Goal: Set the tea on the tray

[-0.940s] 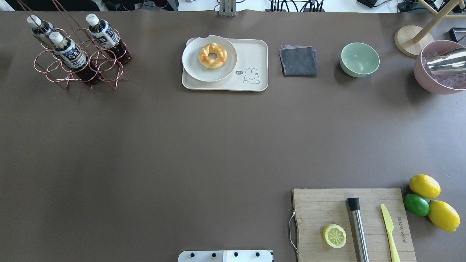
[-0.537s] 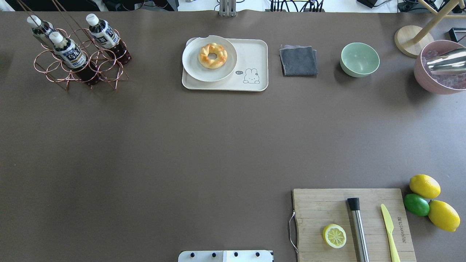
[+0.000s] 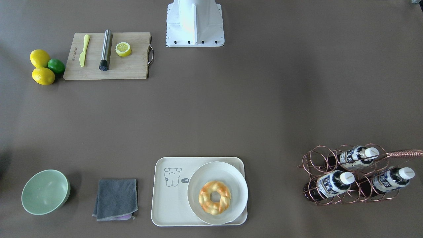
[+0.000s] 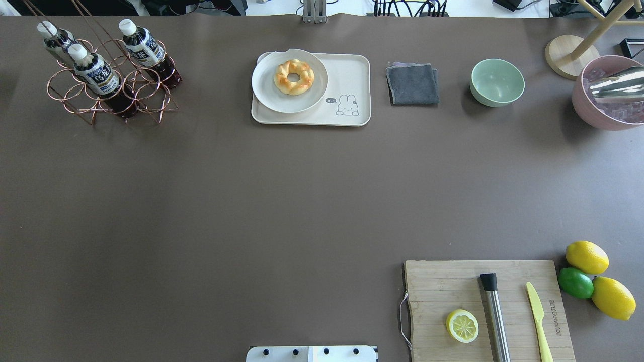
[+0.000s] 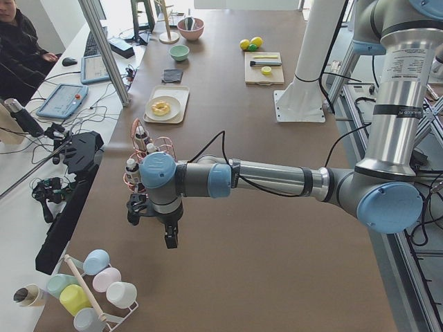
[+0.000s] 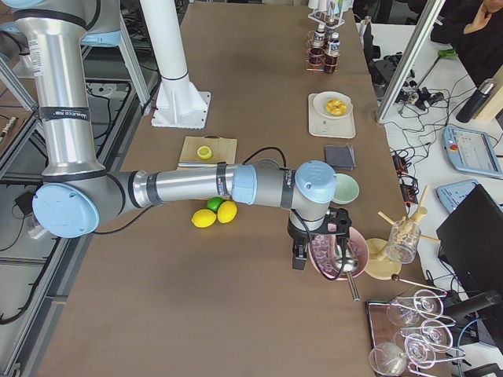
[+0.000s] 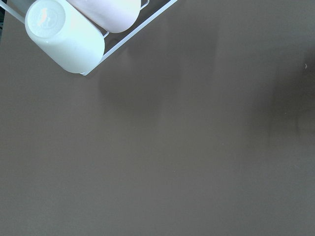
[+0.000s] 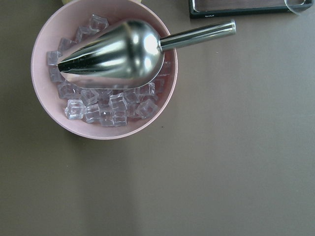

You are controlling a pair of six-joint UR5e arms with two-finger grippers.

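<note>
Three teas (image 4: 95,73) stand in a wire rack (image 4: 151,98) at the overhead view's upper left, well apart from the tray (image 4: 352,75) at upper centre. Left pincer (image 5: 169,238) and right pincer (image 6: 299,258) show only in side views, and both are wide open.

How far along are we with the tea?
Nothing done: all three tea bottles sit in the copper rack; the tray holds only a plate with a doughnut. Nothing in hand; the left pincer hangs over bare table. Left: grasp a bottle, carry it, set it down.
</note>
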